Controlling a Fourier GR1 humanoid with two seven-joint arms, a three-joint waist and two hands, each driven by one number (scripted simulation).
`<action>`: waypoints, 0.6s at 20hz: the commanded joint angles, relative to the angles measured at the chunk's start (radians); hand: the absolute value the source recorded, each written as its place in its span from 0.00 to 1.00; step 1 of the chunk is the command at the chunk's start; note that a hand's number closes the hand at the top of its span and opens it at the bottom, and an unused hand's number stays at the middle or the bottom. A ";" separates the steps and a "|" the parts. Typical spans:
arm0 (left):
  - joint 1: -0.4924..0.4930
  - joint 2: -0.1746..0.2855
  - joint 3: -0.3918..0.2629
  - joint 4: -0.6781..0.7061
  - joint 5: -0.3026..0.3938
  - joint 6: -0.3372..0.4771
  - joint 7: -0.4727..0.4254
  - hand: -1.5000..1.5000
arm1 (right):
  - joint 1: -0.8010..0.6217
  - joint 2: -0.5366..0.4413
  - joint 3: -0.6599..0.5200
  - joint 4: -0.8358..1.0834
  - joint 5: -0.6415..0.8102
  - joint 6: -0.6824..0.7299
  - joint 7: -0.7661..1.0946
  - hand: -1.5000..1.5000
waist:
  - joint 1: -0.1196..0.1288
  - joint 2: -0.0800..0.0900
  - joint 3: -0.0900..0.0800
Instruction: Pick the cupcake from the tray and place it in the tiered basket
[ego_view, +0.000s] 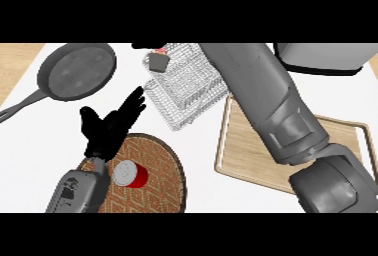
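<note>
Fingers (135, 101) of left hand (101, 132) splayed beside tiered basket (188, 89)

No word, number, brand or sign can be read here. The only marks that might be lettering are small black and white patches on the grey left forearm (74, 192), just below the black left hand (107, 127). They are too small to make out as letters or figures.
</note>
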 joint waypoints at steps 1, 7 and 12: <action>-0.067 -0.009 0.004 0.021 -0.004 0.010 0.025 0.50 | -0.033 0.001 0.037 0.060 -0.101 -0.068 -0.103 0.00 | 0.017 0.003 -0.001; 0.010 0.011 0.023 -0.001 0.004 0.005 0.007 0.50 | -0.066 0.001 -0.001 0.072 -0.123 -0.254 -0.110 0.00 | -0.029 -0.004 0.000; 0.042 0.013 0.026 -0.029 0.001 0.015 0.010 0.50 | -0.042 -0.061 -0.090 0.080 -0.180 -0.309 -0.016 0.00 | -0.063 -0.011 0.001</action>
